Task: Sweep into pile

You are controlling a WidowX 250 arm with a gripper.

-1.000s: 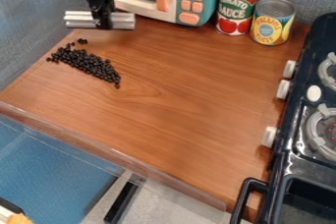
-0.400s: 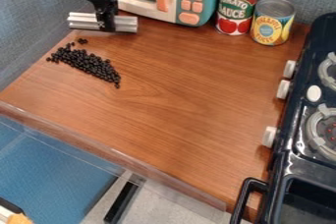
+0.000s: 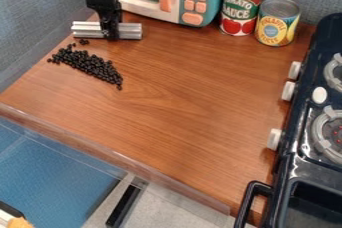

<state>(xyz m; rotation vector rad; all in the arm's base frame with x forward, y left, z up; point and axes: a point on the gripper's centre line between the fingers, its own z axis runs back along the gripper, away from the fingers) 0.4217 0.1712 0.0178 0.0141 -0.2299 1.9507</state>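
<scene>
Wood-grain countertop (image 3: 194, 107) extending toward the viewer from the toy microwave (image 3: 175, 2), which serves as the landmark for all positions given here. Dark beans (image 3: 90, 64), the material to be swept, lie on the counter in front of the microwave and to its left as viewed, in a slanting band. Most of the beans touch or nearly touch; a few strays lie just apart from the band on its microwave side, and others sit loose at its two ends. The black gripper (image 3: 109, 31) hangs near the left side of the microwave, its jaws clenched on a silver ribbed bar (image 3: 130, 31), presumably the sweeping tool. The bar lies crosswise, close behind the stray beans; whether it touches the counter cannot be told. Two cans, one red (image 3: 242, 7) and one yellow (image 3: 276, 24), stand to the right of the microwave, with the toy stove (image 3: 300, 164) farther right and nearer the viewer. Progress, as judged: partial. The beans are loosely gathered, but the group is elongated rather than heaped. Left to do: bring in the strays and draw both ends toward the middle, so that the band becomes a compact pile.
</scene>
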